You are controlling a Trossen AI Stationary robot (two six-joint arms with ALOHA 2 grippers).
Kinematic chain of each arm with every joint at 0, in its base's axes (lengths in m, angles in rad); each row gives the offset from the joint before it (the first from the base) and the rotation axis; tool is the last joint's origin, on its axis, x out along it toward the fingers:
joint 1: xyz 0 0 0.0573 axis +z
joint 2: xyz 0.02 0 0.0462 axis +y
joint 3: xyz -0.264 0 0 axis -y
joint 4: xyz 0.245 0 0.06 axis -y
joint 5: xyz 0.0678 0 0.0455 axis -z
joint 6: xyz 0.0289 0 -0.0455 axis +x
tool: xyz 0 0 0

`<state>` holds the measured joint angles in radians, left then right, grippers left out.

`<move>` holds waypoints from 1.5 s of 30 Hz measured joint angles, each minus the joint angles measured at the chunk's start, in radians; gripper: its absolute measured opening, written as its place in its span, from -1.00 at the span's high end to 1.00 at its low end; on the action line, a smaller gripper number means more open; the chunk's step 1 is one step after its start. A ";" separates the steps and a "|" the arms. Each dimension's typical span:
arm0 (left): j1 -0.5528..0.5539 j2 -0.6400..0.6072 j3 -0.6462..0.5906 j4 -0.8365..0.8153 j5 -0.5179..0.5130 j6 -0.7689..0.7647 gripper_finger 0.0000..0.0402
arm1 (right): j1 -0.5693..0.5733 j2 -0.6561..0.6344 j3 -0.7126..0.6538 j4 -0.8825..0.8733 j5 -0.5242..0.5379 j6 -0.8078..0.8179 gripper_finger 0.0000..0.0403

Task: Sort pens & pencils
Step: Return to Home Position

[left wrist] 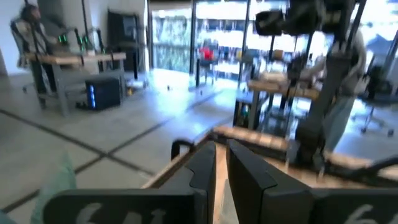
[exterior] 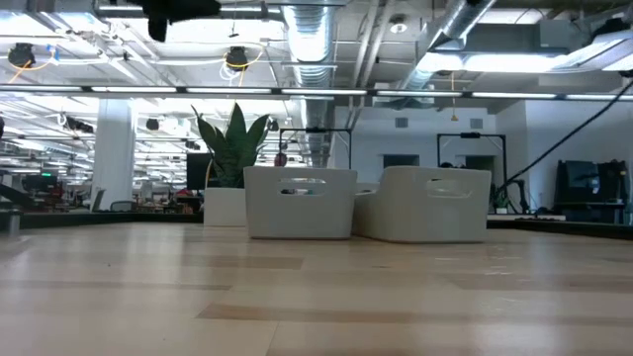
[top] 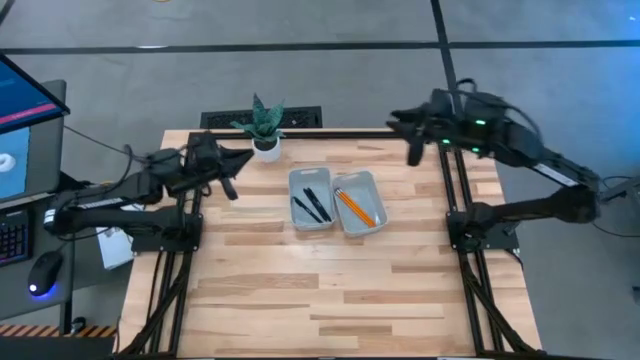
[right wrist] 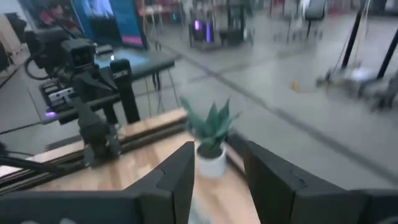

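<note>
Table (top: 330,290): light wood planks on a dark frame, standing on a gray floor crossed by dark lines. Room in the low view: open hall with exposed ducts, strip lights and distant workbenches. Off the table's edge beside the left arm: monitor (top: 25,110), keyboard (top: 12,235), mouse (top: 45,272). Potted plant (top: 264,125): green spiky leaves in a white pot, upright near the table's far edge. Two gray bins, side by side and touching, near the middle of the table just in front of the plant. Bin nearer the left arm (top: 297,180): contains the pens (top: 312,205), black, lying loose on its floor; exact count hard to tell. Bin nearer the right arm (top: 372,180): contains the pencils (top: 354,207), orange, lying slanted together. No pen or pencil lies on the bare table. Left tool (top: 230,187): fingers drawn to a narrow slit in its wrist view (left wrist: 221,171), holding nothing, touching nothing. Right tool (top: 412,150): fingers parted, a moderate gap in its wrist view (right wrist: 216,158), empty, in contact with nothing. Left arm: folded low along its own side of the table, tool raised near the plant and clear of the bins. Right arm: elbow bent outward over its own side, tool lifted above the far corner, well apart from the bins.
</note>
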<state>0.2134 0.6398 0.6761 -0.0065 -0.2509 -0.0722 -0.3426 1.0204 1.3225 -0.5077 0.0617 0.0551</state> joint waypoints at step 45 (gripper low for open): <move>0.000 -0.633 -0.435 -0.051 -0.201 -0.008 0.85 | 0.002 -1.005 -1.129 0.693 0.070 -0.044 0.23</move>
<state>0.2134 0.0070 0.2410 -0.0578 -0.4520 -0.0799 -0.3408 0.0153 0.1939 0.1850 0.1321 0.0113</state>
